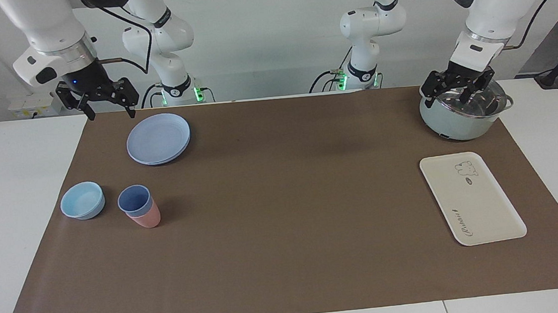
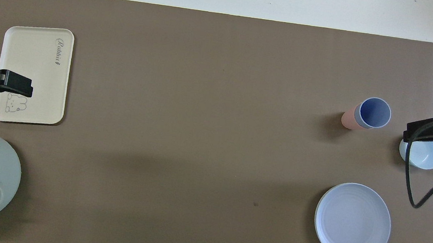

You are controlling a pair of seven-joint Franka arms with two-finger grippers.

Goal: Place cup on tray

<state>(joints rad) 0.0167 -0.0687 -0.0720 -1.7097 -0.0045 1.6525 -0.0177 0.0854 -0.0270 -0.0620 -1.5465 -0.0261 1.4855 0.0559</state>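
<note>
Facing view: a brown mat is spread over the white worktop. The blue cup is seen sitting inside a pink cup, and the two are stacked and standing upright. They are placed toward the right arm's end of the worktop, just beside a light-blue bowl. A round blue plate is laid nearer to the robots than the cups. The cream tray is laid flat toward the left arm's end, well apart from the cup, and nothing is carried on it. A bear drawing and dark letters are seen on it. A pale green pot with a glass lid is set nearer to the robots than the tray. The left tool is held up over the tray, with its fingers spread wide open and nothing held. The right tool is held up over the mat near the cups and bowl, also wide open and with nothing gripped.
</note>
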